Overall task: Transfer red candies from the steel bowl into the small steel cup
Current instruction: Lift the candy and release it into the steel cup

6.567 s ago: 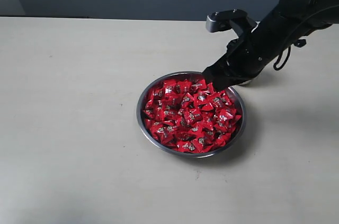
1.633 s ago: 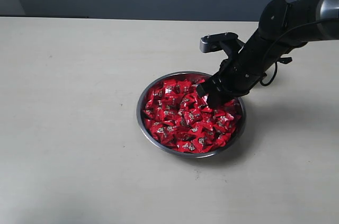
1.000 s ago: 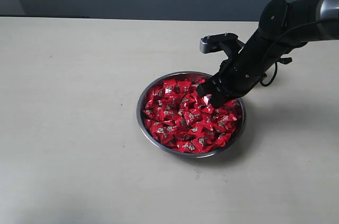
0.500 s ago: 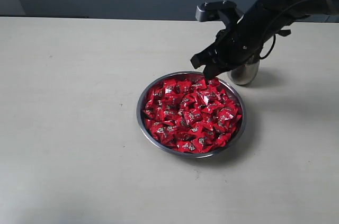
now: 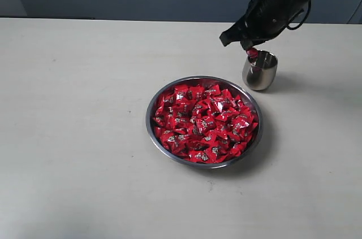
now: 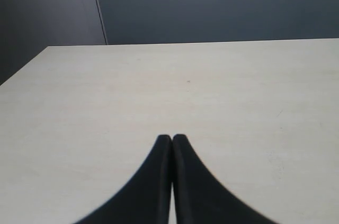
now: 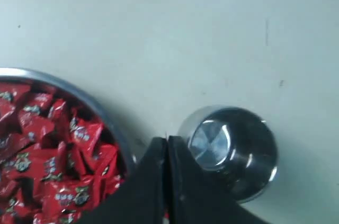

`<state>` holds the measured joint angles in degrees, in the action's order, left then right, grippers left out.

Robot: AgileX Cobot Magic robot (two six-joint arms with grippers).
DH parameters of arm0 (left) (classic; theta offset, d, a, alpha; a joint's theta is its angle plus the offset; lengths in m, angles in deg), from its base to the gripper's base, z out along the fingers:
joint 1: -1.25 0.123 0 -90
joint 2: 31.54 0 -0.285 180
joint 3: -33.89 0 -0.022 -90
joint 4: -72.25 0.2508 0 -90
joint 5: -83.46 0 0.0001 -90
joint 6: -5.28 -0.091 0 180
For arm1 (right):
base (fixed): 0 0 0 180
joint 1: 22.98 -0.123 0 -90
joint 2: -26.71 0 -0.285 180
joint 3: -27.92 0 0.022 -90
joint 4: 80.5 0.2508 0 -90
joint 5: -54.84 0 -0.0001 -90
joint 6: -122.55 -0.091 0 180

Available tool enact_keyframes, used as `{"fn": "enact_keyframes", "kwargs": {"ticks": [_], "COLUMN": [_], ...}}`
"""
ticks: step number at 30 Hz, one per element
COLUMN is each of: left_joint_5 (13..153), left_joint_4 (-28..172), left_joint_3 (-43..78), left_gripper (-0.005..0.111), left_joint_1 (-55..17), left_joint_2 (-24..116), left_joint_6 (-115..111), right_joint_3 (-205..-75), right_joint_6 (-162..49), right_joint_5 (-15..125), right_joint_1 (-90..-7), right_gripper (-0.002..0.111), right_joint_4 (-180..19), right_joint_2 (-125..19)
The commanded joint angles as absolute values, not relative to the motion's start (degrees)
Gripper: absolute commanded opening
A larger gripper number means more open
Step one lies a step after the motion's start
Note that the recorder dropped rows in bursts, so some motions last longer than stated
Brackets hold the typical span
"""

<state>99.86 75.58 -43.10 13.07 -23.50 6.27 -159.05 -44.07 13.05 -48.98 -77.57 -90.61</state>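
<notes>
Exterior view gives us the right gripper [image 5: 249, 48] up off the pale table [image 5: 73, 109], clenched on a single red candy [image 5: 252, 53] that peeks out just under its fingertips. Right below the gripper stands the small steel cup [image 5: 260, 72], upright with its mouth facing up. The candy hangs at the cup's rim, on the edge nearest the bowl, and we cannot tell whether it touches the metal. Lower down and off to the gripper's side sits the steel bowl [image 5: 150, 116], near the cup but apart from it, heaped with red candies [image 5: 203, 123].

From the right wrist view we look down past the two dark fingers, pressed together at their tips. The cup [image 7: 238, 150] lies just beside the tips on one side and the bowl's rim [image 7: 114, 123] just beside them on the other.

From the left wrist view we see the left gripper [image 6: 172, 138] with its jaws closed tip to tip, and plain tabletop stretching ahead of it.
</notes>
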Motion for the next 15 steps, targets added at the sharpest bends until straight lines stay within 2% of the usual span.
{"fn": "enact_keyframes", "kwargs": {"ticks": [1,6,15], "left_joint_5": [99.8,99.8,99.8], "left_joint_4": [75.9,75.9,75.9], "left_joint_3": [-43.3,-43.3,-43.3], "left_gripper": [0.000,0.000,0.000], "left_joint_1": [12.5,12.5,12.5], "left_joint_2": [-23.8,-23.8,-23.8], "left_joint_6": [6.4,6.4,6.4], "right_joint_3": [-162.2,-166.0,-166.7], "right_joint_6": [-45.1,-43.6,-41.0], "right_joint_5": [13.1,10.4,9.9], "right_joint_1": [-45.1,-41.8,-42.0], "right_gripper": [-0.001,-0.001,-0.001], "right_joint_4": [-77.8,-73.7,-70.9], "right_joint_2": [-91.8,-95.3,-100.3]}}
